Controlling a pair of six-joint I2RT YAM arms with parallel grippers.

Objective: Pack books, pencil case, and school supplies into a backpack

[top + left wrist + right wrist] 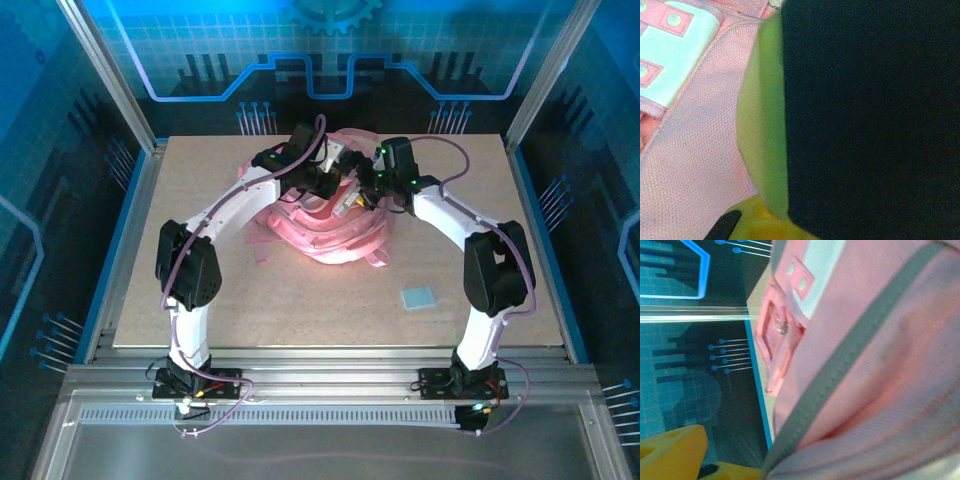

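**Carefully working both arms at the backpack while the pad is waiting**

Right now we are reaching both arms over the pink backpack [330,238], which is lying at the far middle of the table [300,315] with its straps spilling toward us. Our left gripper [328,183] is sitting closed, pressed down among the fabric. In the left wrist view a dark blur and a yellow-green shape are blocking the jaws, so we cannot tell whether cloth is pinched between them. Our right gripper [362,190] is hovering just beside it. In the right wrist view one yellow finger [670,445] is showing at the lower left and a grey zip band [850,355] is crossing the pink cloth, and those jaws are standing wide apart.

We are judging this as work at the bag's opening, with the left side probably bracing the bag for the right. To do it well, we are advising a steady left arm, since any tug is likely to shift the soft bag. The right arm should be rising straight up, clear of the loose straps, before swinging away.

The light-blue pad [418,297] is lying flat on the table near the right arm, well apart from the bag. It is thin, so picking it up is probably calling for a low pinch at one edge.
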